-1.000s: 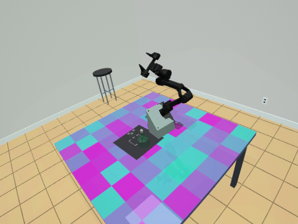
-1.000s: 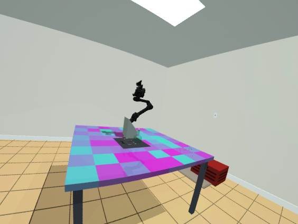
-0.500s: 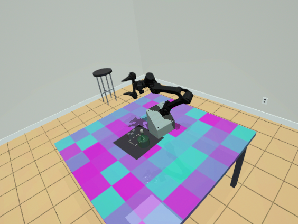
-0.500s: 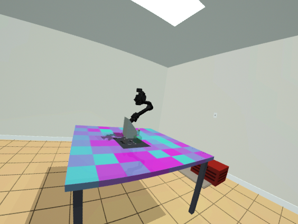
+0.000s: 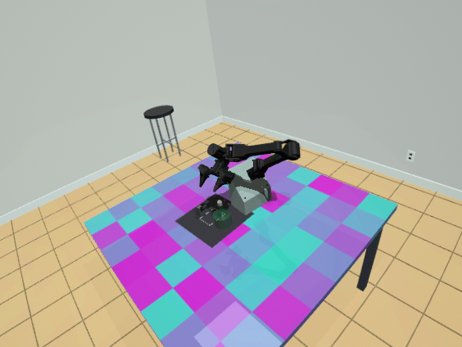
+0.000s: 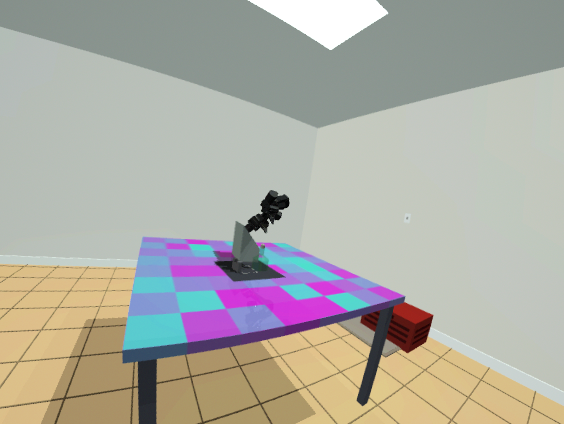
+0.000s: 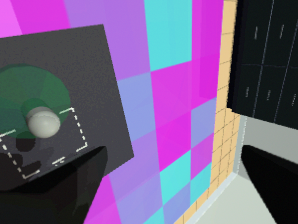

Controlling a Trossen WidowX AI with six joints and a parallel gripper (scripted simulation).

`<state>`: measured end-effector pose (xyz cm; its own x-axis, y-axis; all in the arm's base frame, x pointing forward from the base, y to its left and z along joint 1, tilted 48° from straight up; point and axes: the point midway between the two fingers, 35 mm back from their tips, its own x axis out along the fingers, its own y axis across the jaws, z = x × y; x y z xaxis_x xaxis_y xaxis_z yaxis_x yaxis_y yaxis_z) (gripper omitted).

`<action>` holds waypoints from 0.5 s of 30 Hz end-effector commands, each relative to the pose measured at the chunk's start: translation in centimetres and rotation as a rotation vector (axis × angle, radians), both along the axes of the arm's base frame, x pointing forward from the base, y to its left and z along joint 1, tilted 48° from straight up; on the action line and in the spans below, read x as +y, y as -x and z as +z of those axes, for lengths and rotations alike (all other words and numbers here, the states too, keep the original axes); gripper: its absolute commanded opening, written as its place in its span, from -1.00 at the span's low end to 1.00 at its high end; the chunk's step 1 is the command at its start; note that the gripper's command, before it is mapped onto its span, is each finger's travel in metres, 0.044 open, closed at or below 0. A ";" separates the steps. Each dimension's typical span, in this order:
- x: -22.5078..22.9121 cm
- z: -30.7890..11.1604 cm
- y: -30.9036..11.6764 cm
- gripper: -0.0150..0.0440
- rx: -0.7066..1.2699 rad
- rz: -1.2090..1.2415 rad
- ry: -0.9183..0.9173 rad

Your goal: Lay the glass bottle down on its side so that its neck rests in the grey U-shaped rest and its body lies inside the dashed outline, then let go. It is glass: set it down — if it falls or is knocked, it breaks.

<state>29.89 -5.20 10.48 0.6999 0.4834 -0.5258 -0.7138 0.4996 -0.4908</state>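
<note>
Now, bottle: the green glass bottle [image 5: 222,218] [image 6: 263,263] [image 7: 42,82] stands up tall on the dark mat [image 5: 212,241] [image 6: 272,275] [image 7: 100,60], just beside the dashed outline [image 5: 206,223] [image 6: 248,272] [image 7: 76,125].
Gripper: my gripper [image 5: 208,187] [image 6: 269,226] [image 7: 172,151] is wide apart, with nothing in it.
Way to bottle: lower than me; my wrist view has it off to the left, not between my fingers.
Bottle's long way: straight up and down, so I think it must tip over gently to lie flat.
Nearer arm: mine, the only one.
Rest: the grey rest [image 5: 201,210] [image 6: 236,265] looks small and dark; I can't make out its U.
Count: one bottle, one rest, one outline, one mat, one gripper, two fingers.
</note>
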 end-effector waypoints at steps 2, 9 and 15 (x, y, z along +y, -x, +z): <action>7.1 -1.4 4.4 1.00 0.094 0.319 -0.033; 8.5 -2.2 4.5 1.00 0.193 0.442 -0.030; 10.6 -3.8 3.7 1.00 0.402 0.659 -0.010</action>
<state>26.13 4.64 7.42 0.1345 0.7440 -0.6545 -0.9796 0.0001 -0.2011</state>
